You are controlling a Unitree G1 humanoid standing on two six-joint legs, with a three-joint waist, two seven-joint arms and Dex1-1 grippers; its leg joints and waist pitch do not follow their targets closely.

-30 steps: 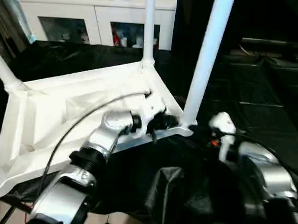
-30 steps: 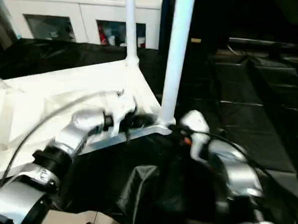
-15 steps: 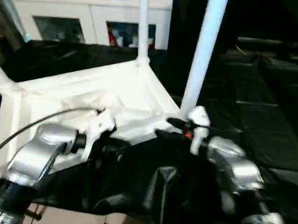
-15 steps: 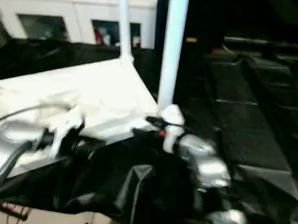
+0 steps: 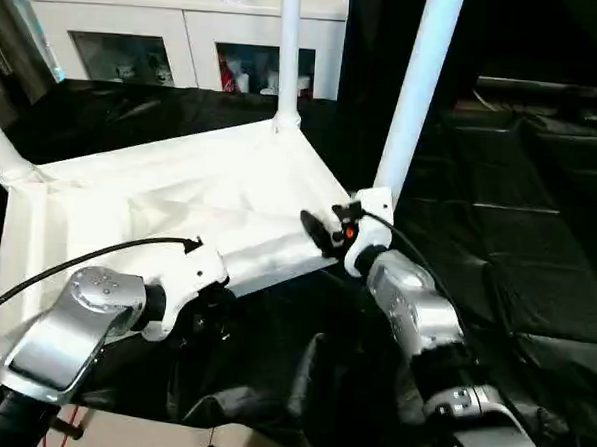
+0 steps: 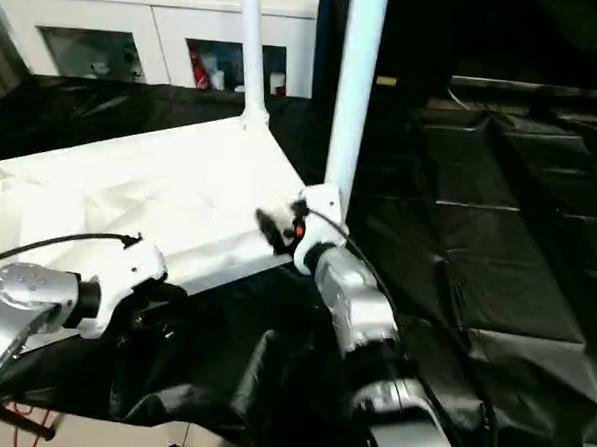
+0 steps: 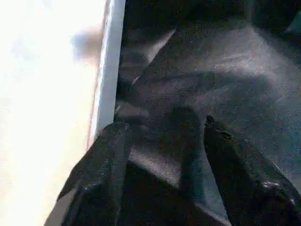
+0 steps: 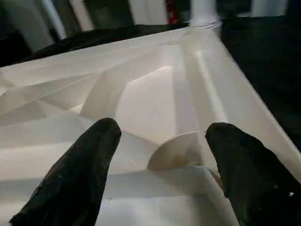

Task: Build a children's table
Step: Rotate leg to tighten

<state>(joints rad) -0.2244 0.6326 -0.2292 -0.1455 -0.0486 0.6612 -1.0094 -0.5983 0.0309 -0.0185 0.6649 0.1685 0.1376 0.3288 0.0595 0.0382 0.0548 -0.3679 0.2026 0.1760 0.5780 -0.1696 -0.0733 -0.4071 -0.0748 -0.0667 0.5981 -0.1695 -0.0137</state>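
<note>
The children's table (image 5: 170,192) lies upside down on black cloth, its ribbed underside facing up. Three white legs stand up from its corners: one far (image 5: 287,53), one near right (image 5: 418,90), one left (image 5: 2,148). My left gripper (image 7: 162,125) is open over the cloth just in front of the table's near edge (image 7: 109,70), with nothing between its fingers. My right gripper (image 5: 318,230) is open at the near right corner beside the leg. Its fingers (image 8: 82,169) are spread over the underside's ribs (image 8: 155,94).
A white cabinet (image 5: 189,28) with glass-fronted compartments stands behind the table. Black cloth (image 5: 538,246) covers the surface to the right and front, bunched into folds (image 5: 300,384) near my arms. A cable (image 5: 76,262) loops over my left forearm.
My left gripper has let go of the table's near edge, pulled back to the left and opened. My right arm has moved in from the right to the near right corner.
</note>
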